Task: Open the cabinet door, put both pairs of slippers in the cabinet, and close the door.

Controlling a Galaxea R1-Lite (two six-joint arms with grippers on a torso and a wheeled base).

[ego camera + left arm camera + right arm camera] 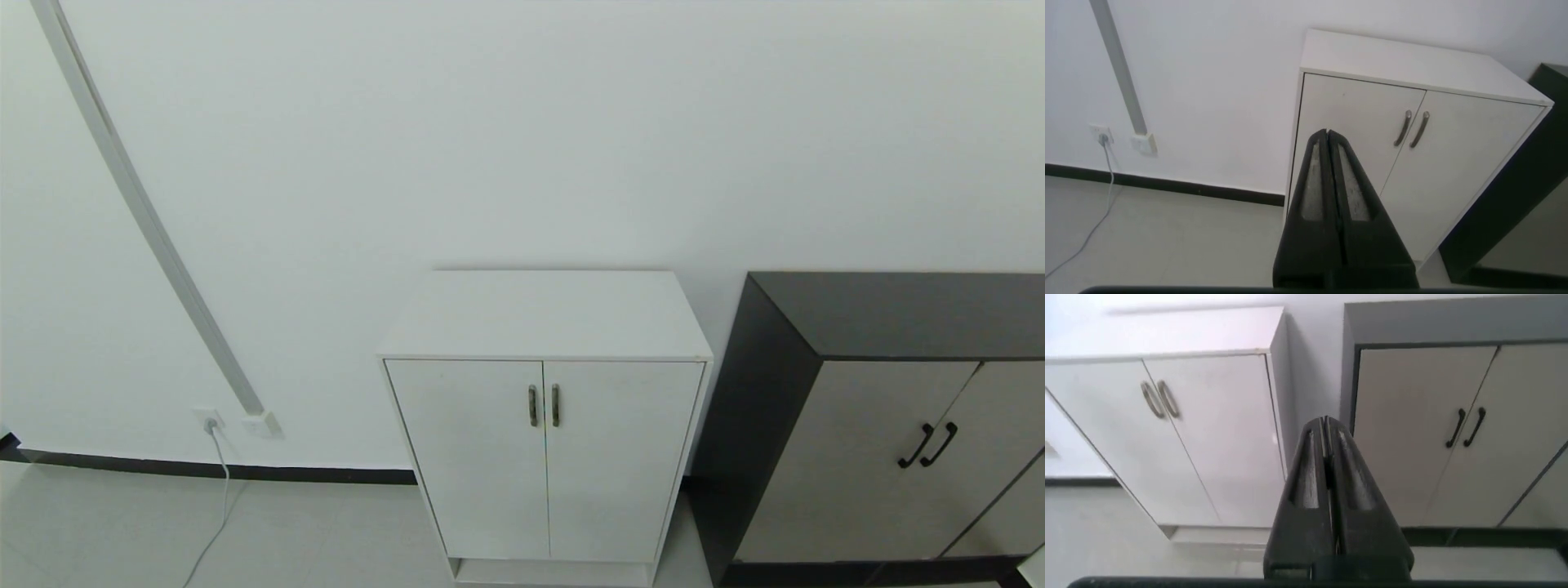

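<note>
A white two-door cabinet (544, 425) stands against the wall, both doors shut, with two metal handles (544, 406) side by side at the centre seam. The white cabinet (1417, 122) also fills the left wrist view, where my left gripper (1327, 135) is shut with nothing in it, well short of the doors. In the right wrist view my right gripper (1324, 423) is shut and empty, back from the white cabinet (1184, 416) and its handles (1159, 400).
A dark cabinet (882, 425) with grey doors and black handles (927, 445) stands close on the right of the white one. On the left a wall socket (211, 421) has a white cable (214, 506) trailing across the tiled floor. A pale conduit (139, 204) runs up the wall.
</note>
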